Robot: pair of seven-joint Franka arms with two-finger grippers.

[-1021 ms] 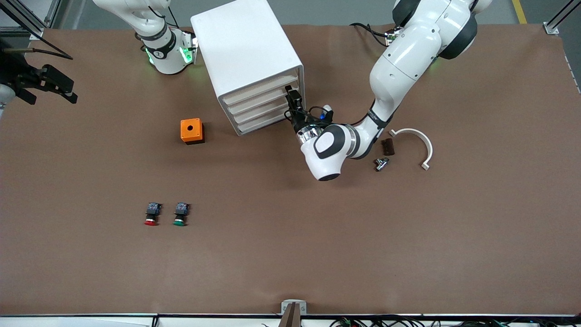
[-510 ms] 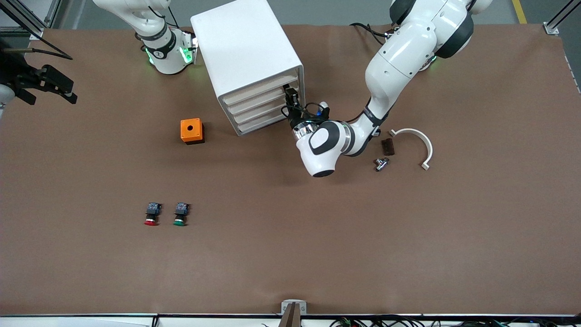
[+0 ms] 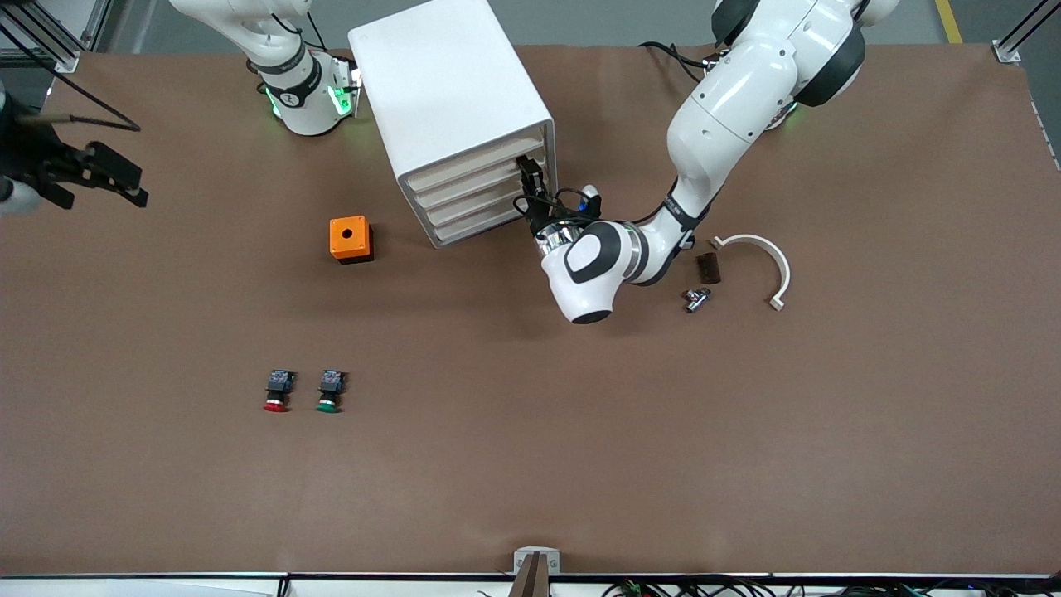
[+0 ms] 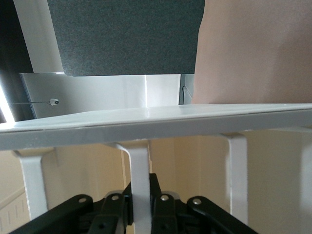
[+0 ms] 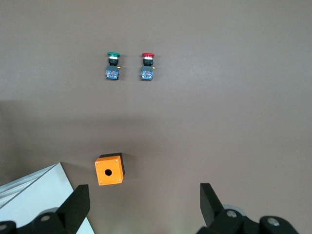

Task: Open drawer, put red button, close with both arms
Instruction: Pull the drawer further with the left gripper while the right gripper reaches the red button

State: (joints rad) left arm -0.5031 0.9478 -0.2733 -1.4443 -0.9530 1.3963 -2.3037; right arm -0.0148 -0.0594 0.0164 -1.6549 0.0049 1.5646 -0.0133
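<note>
1. At the drawer cabinet (image 3: 460,116), my left hand (image 4: 141,207) is clamped on a white drawer handle (image 4: 139,175).
2. Well clear of the cabinet, my right hand (image 5: 141,207) moves, spread wide, holding nothing.
3. The red button (image 3: 278,391) sits on the bench (image 3: 746,431), nearer the front camera than the cabinet.

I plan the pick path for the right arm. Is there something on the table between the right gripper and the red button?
Nothing visible. The right gripper, fingers open, hangs high over bare table; the red button stands apart beside the green button.
</note>
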